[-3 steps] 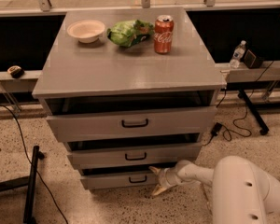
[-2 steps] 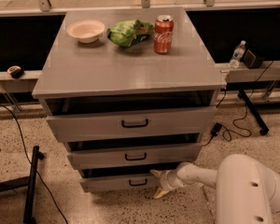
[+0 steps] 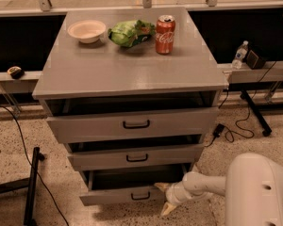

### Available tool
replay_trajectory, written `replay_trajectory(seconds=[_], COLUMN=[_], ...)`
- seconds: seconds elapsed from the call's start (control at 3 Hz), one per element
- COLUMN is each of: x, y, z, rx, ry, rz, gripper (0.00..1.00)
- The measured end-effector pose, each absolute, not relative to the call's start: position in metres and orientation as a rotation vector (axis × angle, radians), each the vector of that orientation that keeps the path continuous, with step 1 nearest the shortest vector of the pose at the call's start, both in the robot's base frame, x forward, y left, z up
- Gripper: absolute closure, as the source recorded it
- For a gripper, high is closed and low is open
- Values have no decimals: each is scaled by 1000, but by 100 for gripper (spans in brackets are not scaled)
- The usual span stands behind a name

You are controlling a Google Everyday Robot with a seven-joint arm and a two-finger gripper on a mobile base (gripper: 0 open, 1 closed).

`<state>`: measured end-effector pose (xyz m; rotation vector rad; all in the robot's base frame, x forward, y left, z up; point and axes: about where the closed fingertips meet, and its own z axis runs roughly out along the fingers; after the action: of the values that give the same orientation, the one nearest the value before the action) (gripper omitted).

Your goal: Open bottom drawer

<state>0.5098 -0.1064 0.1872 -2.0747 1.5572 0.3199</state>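
Your claw (image 3: pixel 164 198) sits low by the floor at the right end of the bottom drawer (image 3: pixel 118 195). Its two pale fingers (image 3: pixel 160 187) are spread apart and holding nothing; whether one touches the drawer's corner, you cannot tell. The drawer is the lowest of three in the grey bench (image 3: pixel 132 72) and stands partly out, with a dark gap showing behind its front. Expect a stiff, rigid front that slides on rails and is likely light. Take it by the small black bar handle (image 3: pixel 140 196), mid-front; a pull from the corner may skew it.
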Motion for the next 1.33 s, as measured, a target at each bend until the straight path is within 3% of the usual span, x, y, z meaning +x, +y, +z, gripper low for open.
replay_trajectory(seconds=[0.67, 1.33], x=[444, 424], y=[-123, -117], z=[198, 237], rx=[-2060, -1944], ry=[1620, 1539], rz=[443, 525], gripper=[25, 31])
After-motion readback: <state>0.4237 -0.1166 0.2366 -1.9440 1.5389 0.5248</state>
